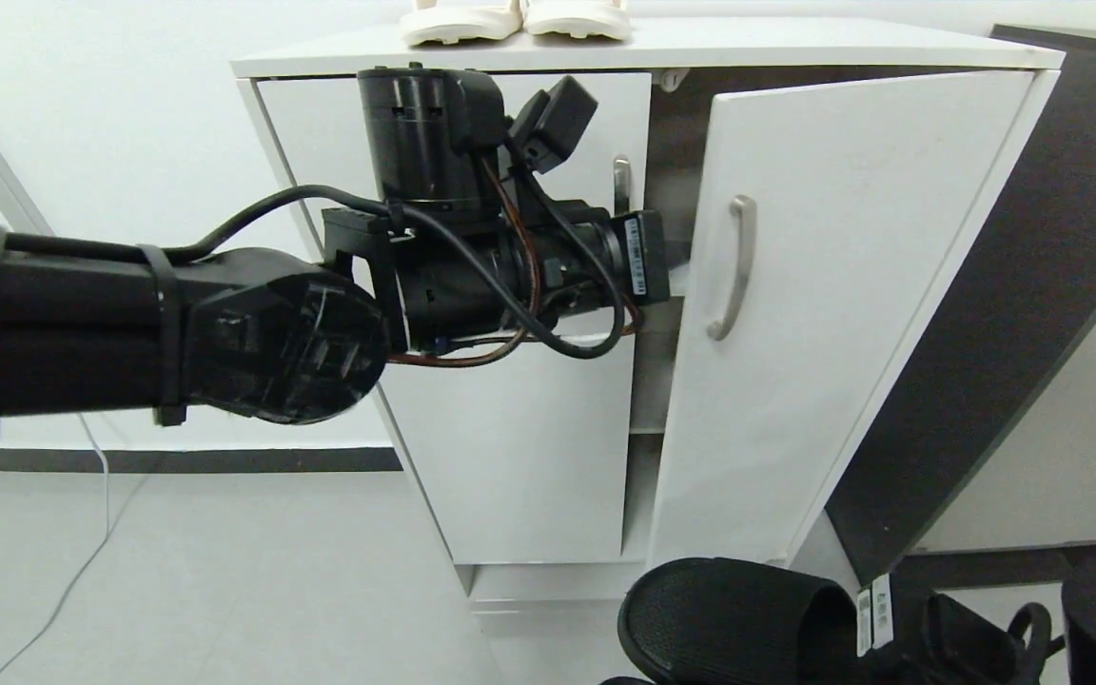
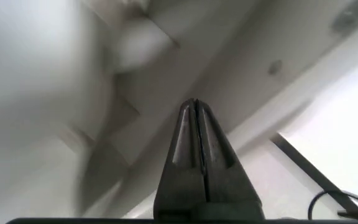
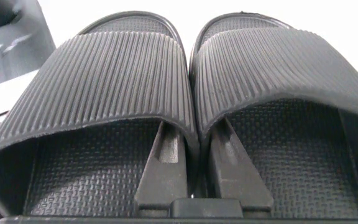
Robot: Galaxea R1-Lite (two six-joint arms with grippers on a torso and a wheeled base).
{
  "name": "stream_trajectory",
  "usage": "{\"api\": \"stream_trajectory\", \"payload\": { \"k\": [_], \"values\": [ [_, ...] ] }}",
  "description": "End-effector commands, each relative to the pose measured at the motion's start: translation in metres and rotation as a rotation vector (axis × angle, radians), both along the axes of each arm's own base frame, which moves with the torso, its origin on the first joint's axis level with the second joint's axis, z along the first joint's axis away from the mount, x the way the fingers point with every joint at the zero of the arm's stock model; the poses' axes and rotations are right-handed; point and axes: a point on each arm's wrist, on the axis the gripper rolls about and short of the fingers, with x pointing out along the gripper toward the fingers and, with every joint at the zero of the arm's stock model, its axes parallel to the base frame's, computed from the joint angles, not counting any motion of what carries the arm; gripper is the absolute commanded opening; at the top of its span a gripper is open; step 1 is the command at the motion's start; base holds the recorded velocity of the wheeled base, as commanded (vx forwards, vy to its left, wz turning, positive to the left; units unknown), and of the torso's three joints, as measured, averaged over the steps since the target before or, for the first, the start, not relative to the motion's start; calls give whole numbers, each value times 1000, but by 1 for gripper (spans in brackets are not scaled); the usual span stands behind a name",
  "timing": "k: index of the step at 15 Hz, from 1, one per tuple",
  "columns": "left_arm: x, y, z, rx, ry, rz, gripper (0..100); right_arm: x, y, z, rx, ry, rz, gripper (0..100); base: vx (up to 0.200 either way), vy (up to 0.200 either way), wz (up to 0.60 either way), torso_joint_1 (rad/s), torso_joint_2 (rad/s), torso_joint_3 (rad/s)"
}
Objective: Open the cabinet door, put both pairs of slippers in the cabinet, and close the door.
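Note:
The white cabinet (image 1: 529,48) has its left door (image 1: 510,447) shut and its right door (image 1: 833,314) swung partly open, leaving a dark gap between them. My left arm stretches across the left door, its wrist at the gap. My left gripper (image 2: 196,107) is shut on nothing, close to the cabinet's inner white panels. A pair of white slippers (image 1: 515,19) rests on the cabinet top. The black slippers (image 3: 185,81) sit side by side low in front of the cabinet (image 1: 738,618). My right gripper (image 3: 192,127) is shut on their two adjoining sides, one finger inside each.
Each door has a metal bar handle, the right one (image 1: 736,266) and the left one (image 1: 621,185). A dark wall panel (image 1: 1014,314) stands right of the cabinet. A thin cable (image 1: 82,561) trails over the pale floor on the left.

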Motion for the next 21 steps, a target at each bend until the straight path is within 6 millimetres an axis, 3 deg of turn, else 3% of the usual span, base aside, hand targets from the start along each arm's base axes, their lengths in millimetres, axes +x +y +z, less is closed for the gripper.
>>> {"api": "stream_trajectory", "payload": {
  "k": [1, 3, 6, 8, 9, 11, 12, 13, 14, 15, 16, 17, 18, 21],
  "values": [
    [-32, -15, 2, -19, -17, -98, 0, -14, -3, -3, -3, 2, 51, 0, -200, 0, 0, 2, -2, 2],
    [-47, -28, 0, -57, -53, -149, 0, -19, -6, -3, 1, -1, 69, 0, -200, 0, 0, 5, 0, 5],
    [-37, -19, 0, -67, -67, -104, 0, -19, -6, -2, 3, -3, 66, 0, 0, 0, 0, 0, 0, 0],
    [-25, 1, 7, -77, -79, 0, 0, -5, 3, 1, 7, 0, 12, 0, 0, 0, 0, 0, 0, 0],
    [-20, 15, 9, -72, -77, 81, 0, 13, 3, 6, 14, -13, -98, 0, 0, 0, 0, 0, 0, 0],
    [-37, 55, 16, -46, -81, 216, 0, 39, 6, 11, 40, 7, -327, 0, 0, 0, 0, 0, 0, 0],
    [-49, 71, 16, -21, -84, 257, 0, 46, 9, 12, 58, 21, -400, 0, 0, 0, 0, 0, 0, 0],
    [-73, 104, 12, 29, -72, 361, 0, 61, 15, 11, 70, 34, -533, 0, 0, 0, 0, 0, 0, 0],
    [-82, 116, 12, 35, -71, 399, 0, 66, 16, 9, 65, 33, -575, 0, 0, 0, 0, 0, 0, 0],
    [-116, 151, 10, 53, -57, 540, 0, 82, 23, 7, 70, 17, -672, 0, 0, 0, 0, 0, 0, 0],
    [-127, 163, 6, 62, -51, 602, 0, 86, 25, 6, 73, 14, -697, 0, 0, 0, 0, 0, 0, 0],
    [-163, 198, -2, 61, -54, 740, 0, 95, 27, 2, 73, -4, -749, 0, 0, 0, 0, 0, 0, 0],
    [-187, 220, -10, 79, -67, 846, 0, 99, 28, -2, 68, -11, -774, 0, 0, 0, 0, 0, 0, 0],
    [-255, 253, -59, 99, -93, 1075, 0, 104, 33, -11, 78, -30, -776, 0, 0, 0, 0, 0, 0, 0]
  ]
}}
